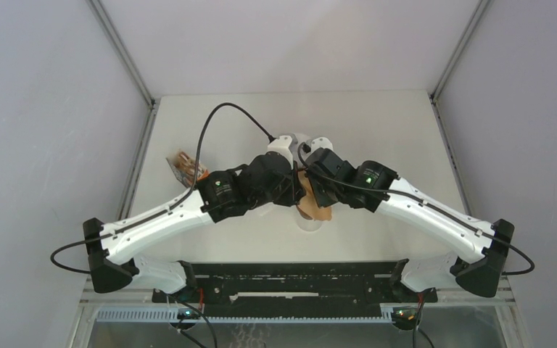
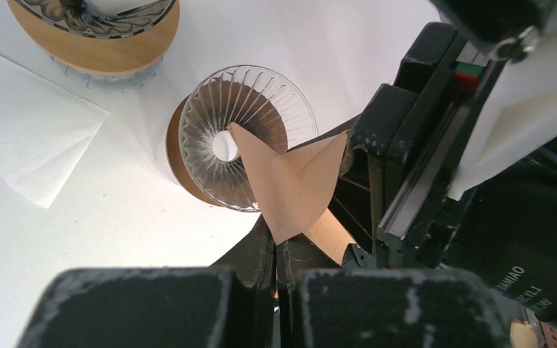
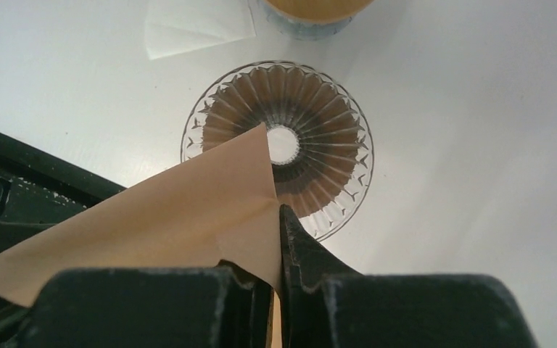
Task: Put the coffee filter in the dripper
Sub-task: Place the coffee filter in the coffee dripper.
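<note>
So here's where I'm at: both my arms are on the brown coffee filter [image 2: 294, 181] at once. My left gripper [image 2: 275, 250] is clamped on one edge of it. My right gripper [image 3: 279, 246] is pinching another edge, jaws closed down on the paper going by its own wrist view. The filter hangs between them, creased and mostly flat rather than opened into a cone. Its pointed tip sits over the glass dripper [image 2: 261, 94], close to the centre hole but not seated in it. How far above the glass it is, I can't tell. The dripper stands on the table [image 2: 116, 232] with nothing in it.

I'd call this the lining-up step, with insertion not yet done. As I see it, the next move is to ease the two edges apart so the paper opens up, hold the tip over the hole, lower it in, then let go. Pull too hard and it probably tears.

A white filter [image 2: 29, 138] and a second dripper [image 2: 94, 43] sit off to the side, not my concern.
</note>
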### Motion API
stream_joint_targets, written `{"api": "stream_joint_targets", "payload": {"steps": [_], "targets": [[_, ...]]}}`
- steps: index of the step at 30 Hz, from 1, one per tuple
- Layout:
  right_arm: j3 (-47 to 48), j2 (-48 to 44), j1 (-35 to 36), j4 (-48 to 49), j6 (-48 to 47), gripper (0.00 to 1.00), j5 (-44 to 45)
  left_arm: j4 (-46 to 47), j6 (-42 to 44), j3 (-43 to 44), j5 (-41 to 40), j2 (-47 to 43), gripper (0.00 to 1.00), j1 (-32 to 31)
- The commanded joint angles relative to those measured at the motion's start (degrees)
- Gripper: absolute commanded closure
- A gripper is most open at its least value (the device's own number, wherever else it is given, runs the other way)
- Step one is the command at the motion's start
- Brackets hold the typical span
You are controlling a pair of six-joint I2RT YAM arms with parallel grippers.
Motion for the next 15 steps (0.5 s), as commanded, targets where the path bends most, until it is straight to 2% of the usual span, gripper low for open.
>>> {"api": "stream_joint_targets", "payload": {"steps": [1,15], "targets": [[4.1,0.4,-1.1,-4.4,-1.2,0.89,-0.5,3.1,-0.7,-1.0,3.3,0.4,1.0,1.2],[5.5,1.5,-3.0,-4.3,-2.8,0.72,-1.7,3.9,-2.5,-3.5,11.0,3.9,1.0,3.2]]}}
